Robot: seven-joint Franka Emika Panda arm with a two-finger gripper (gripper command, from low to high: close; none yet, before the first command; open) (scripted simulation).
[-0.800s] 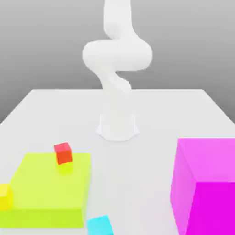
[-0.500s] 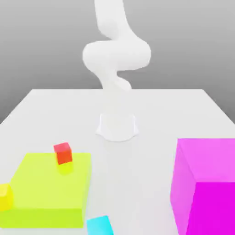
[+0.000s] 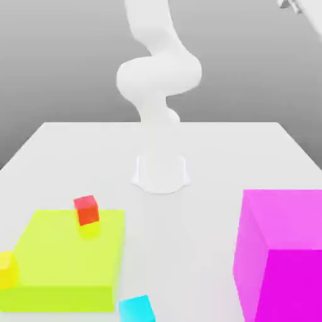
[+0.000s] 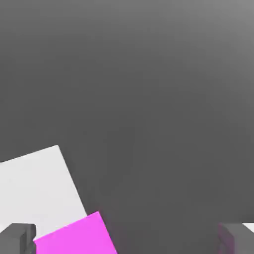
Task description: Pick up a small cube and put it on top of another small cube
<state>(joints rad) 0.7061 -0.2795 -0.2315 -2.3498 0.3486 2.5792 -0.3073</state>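
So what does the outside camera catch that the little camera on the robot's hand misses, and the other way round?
The exterior view alone has the arm's white base, the small red cube on the big lime-yellow block, a small yellow cube by that block's left edge, and a sky-cyan cube at the front. The hand view alone has the pincer's two dark fingertips, standing wide open, empty. Both share the big magenta block and the white table.
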